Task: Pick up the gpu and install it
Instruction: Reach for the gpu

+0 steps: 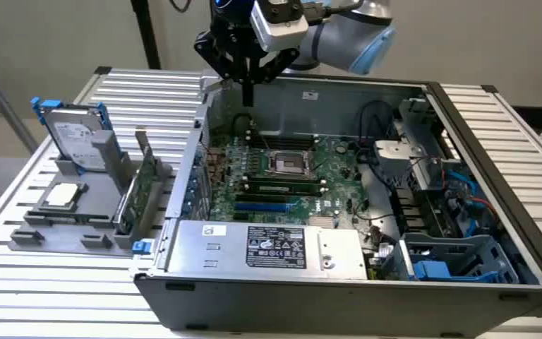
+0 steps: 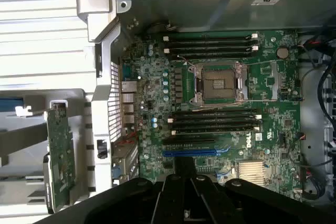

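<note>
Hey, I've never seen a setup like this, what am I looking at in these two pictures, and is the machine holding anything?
This is a robot arm working over an open computer case on a slatted table. One picture comes from a camera standing off to the side; the other from a camera on the arm's wrist, looking down at the green motherboard. The end effector, the arm's grasping part, hangs above the case, shut and holding nothing. Beside the case, on the exterior view's left, a grey rack holds the gpu standing on edge, a hard drive and a small processor chip.
</note>
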Robot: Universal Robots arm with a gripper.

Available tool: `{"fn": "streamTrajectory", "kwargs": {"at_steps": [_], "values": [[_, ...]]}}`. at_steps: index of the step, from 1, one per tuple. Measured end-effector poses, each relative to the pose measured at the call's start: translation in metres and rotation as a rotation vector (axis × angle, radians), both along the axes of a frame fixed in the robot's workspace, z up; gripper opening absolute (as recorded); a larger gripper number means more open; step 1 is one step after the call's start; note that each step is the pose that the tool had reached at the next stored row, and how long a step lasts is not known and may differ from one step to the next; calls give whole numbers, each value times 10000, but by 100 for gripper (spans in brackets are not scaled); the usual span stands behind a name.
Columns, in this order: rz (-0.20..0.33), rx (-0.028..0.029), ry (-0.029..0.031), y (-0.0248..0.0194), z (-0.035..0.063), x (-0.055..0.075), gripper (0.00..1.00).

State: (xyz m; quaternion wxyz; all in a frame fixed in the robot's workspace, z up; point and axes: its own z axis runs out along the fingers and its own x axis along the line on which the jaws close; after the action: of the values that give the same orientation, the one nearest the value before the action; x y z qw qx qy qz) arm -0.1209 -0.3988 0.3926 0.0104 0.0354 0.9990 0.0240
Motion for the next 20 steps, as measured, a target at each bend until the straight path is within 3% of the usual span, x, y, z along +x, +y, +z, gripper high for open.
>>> {"fn": "streamTrajectory", "kwargs": {"at_steps": [16, 20], "values": [[0, 0, 3, -2, 0, -12, 11], [0, 0, 2, -62, 0, -180, 11]]}}
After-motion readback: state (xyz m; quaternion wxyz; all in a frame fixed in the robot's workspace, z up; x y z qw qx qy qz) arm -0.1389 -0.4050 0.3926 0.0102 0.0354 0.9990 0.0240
